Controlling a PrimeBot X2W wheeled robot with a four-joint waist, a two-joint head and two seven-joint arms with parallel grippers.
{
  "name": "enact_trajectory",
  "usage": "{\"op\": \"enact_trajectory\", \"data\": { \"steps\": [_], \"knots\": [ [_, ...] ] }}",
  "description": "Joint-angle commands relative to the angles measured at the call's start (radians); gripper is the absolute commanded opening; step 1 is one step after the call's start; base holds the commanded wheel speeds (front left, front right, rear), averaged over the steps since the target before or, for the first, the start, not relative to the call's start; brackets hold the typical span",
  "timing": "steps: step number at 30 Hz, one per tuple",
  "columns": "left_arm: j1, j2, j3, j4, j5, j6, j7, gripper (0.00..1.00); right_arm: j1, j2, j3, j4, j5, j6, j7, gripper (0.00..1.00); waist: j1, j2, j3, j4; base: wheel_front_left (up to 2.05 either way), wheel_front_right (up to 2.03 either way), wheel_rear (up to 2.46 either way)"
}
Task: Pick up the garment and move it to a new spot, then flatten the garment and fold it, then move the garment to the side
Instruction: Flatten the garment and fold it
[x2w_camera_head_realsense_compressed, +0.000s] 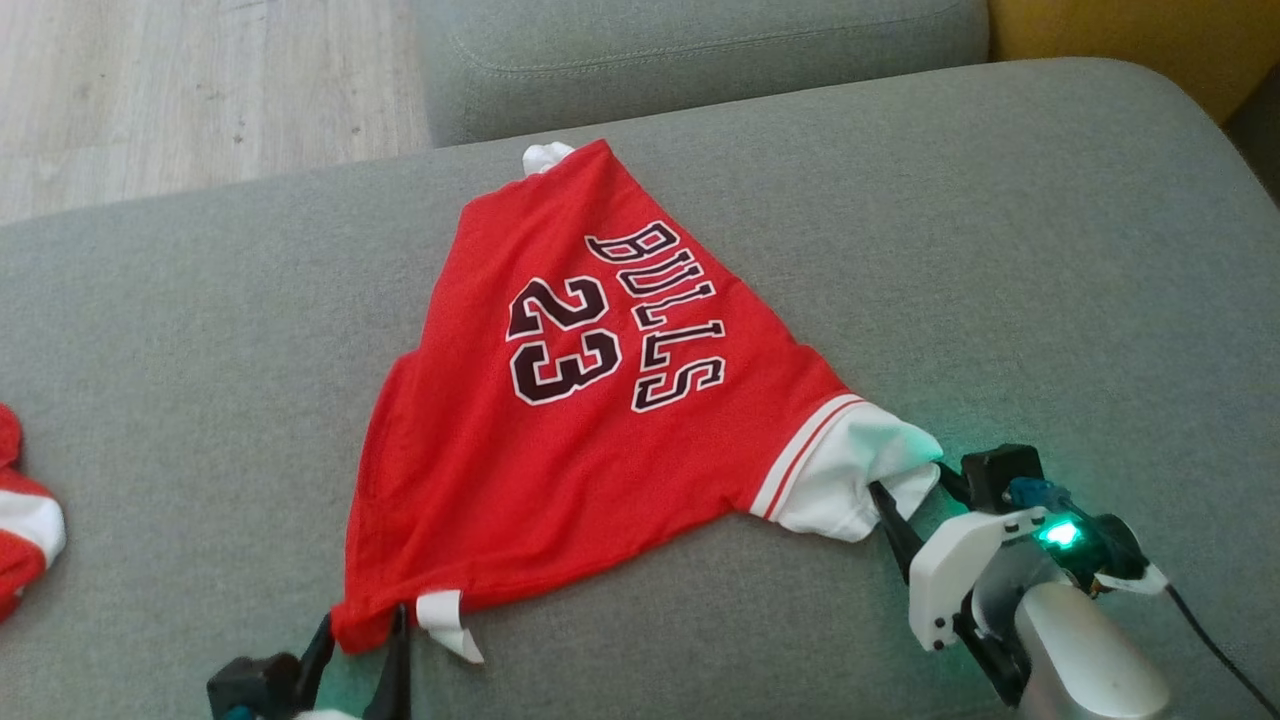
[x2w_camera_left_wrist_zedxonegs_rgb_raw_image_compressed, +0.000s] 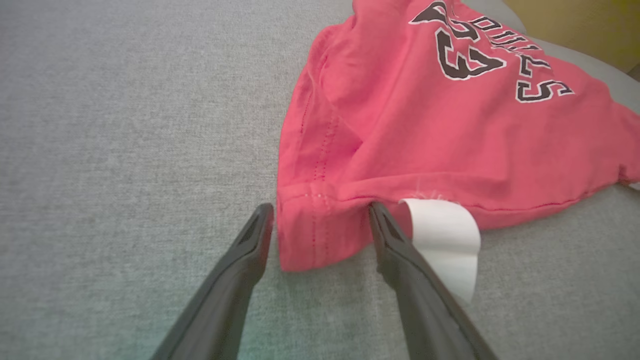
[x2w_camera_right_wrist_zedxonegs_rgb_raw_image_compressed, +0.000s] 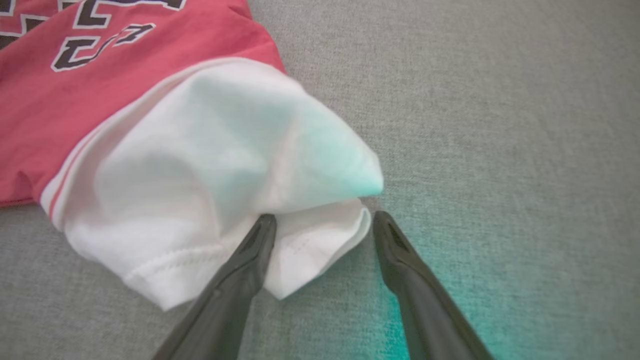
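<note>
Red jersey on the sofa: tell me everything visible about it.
The red jersey, thin knit with black BULLS 23 lettering and white sleeves, lies spread in a triangle on the grey cushion. The left gripper's open fingers straddle its hem corner beside a white label; the right gripper's straddle a sleeve edge.

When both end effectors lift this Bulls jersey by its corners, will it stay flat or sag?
It will probably sag: the Bulls jersey lies creased and limp on the sofa cushion. Its thin fabric looks light. The white sleeve is bunched at the right end effector, so a pinch may catch only some layers.
</note>
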Motion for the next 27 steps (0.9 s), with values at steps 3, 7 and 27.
{"op": "enact_trajectory", "data": {
  "steps": [3, 7, 27],
  "knots": [
    [-0.046, 0.011, 0.024, -0.035, -0.005, -0.006, -0.004, 1.00, -0.022, -0.005, 0.051, 0.001, 0.016, -0.001, 0.001, 1.00, 0.0000, -0.0001, -0.002, -0.002, 0.00, 0.00, 0.00],
    [-0.053, 0.016, 0.013, -0.035, -0.007, -0.013, -0.011, 0.36, -0.026, 0.004, 0.075, 0.002, 0.060, -0.001, -0.005, 0.00, 0.0000, -0.0001, -0.004, -0.006, 0.00, 0.00, 0.00],
    [-0.044, 0.074, 0.030, -0.507, -0.252, -0.054, 0.041, 0.00, 0.070, -0.095, -0.224, -0.785, 0.668, -0.001, 0.087, 0.00, 0.0000, -0.0001, -0.080, -0.053, 0.00, 0.00, 0.00]
  ]
}}
